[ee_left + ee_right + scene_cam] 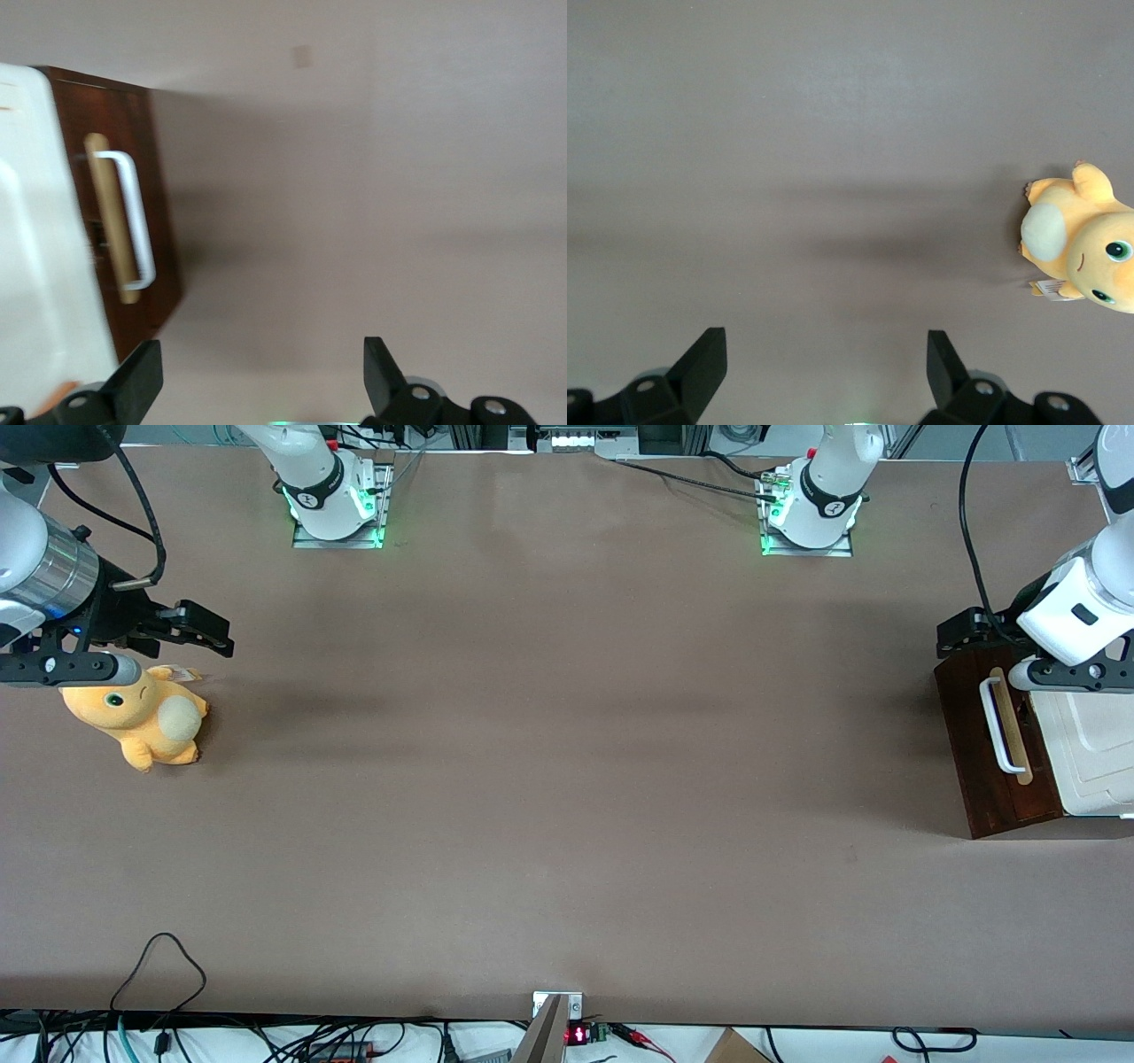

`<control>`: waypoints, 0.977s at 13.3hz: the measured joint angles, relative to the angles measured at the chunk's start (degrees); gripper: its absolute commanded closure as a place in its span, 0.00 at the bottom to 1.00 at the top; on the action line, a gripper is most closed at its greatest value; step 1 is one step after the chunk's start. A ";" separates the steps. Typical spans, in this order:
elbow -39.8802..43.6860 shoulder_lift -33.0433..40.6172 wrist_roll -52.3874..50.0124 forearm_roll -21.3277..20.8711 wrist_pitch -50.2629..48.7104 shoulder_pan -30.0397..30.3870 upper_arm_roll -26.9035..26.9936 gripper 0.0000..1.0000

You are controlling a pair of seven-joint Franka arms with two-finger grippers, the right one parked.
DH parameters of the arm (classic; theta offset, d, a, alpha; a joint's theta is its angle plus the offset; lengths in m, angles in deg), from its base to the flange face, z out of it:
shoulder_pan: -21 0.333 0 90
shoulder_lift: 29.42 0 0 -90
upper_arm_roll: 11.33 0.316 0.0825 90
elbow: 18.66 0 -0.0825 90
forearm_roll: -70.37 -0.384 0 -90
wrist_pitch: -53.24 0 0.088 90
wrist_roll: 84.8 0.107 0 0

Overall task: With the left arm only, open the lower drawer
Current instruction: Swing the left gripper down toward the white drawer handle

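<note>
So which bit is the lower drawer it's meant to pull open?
Look to the working arm's end of the brown table, where a small cabinet stands under the black left gripper, its fingers open. The lower drawer is the dark brown wooden front with a long white bar handle, unlike the cream-white panel beside it.

left arm raised, end effector fingers spread

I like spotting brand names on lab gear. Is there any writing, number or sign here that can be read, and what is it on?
None can be read.
Arm bases: dark bands with a small mark, too small to read.
Red display at the table's near edge: glowing figures, illegible.
Plush toy: small tag, unreadable.
Lower drawer and the open left claw above the table in front of it: no lettering.
</note>
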 measured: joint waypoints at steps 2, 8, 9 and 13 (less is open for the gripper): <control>-0.76 -0.63 -0.86 -7.05 -0.26 -0.12 -2.60 0.00; -14.28 -3.98 -26.82 -32.28 0.00 -0.59 -14.59 0.00; -17.95 -4.65 -32.33 -35.75 0.07 -1.08 -16.05 0.00; -28.09 -7.87 -43.87 -48.50 4.06 -1.42 -16.20 0.00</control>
